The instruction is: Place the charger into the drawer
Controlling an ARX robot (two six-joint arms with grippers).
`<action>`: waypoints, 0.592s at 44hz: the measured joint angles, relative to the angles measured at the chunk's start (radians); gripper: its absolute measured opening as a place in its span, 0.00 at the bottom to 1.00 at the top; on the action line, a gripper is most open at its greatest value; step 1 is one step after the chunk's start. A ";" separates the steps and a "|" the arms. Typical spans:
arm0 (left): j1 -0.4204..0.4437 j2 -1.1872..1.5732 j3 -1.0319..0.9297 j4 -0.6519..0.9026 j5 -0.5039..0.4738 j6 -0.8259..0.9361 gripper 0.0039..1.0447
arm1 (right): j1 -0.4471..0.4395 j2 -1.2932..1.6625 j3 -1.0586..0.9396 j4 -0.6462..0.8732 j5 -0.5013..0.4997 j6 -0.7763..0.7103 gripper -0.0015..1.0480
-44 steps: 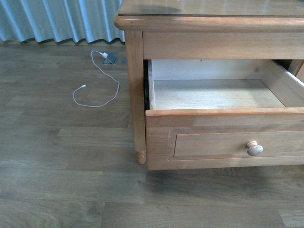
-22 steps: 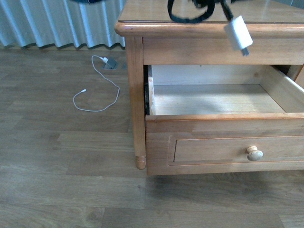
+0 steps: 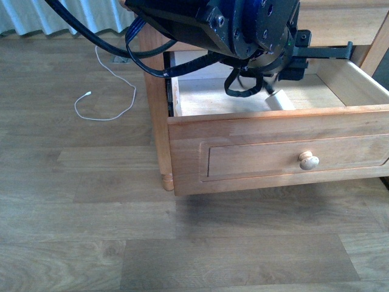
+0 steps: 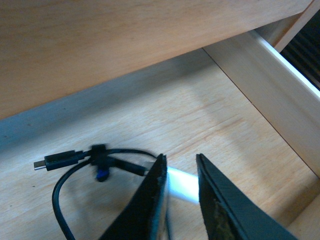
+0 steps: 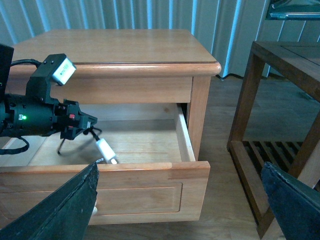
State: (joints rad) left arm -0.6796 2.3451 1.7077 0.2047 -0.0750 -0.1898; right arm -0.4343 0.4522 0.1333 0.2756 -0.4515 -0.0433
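The charger, a small white brick with a strapped black cable loop, hangs inside the open upper drawer, just above its pale floor. My left gripper is shut on the black cable; the white brick hangs below it. The right wrist view shows the left gripper reaching into the drawer with the brick dangling behind the front panel. My right gripper is open and empty, held in front of the drawer.
A thin white cable lies on the wooden floor left of the nightstand. The drawer's round knob faces me. A dark wooden side table stands to one side of the nightstand. Pale curtains hang behind.
My left arm has come down into view, lowering the charger from above the nightstand top into the open drawer. The view has tilted down and a little to the right.
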 joint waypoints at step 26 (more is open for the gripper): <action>0.092 -0.584 -0.473 0.193 -0.283 0.103 0.94 | 0.000 0.000 0.000 0.000 0.000 0.000 0.92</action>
State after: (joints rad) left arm -0.5880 1.7611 1.2346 0.3973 -0.3580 -0.0868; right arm -0.4343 0.4522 0.1333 0.2756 -0.4515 -0.0433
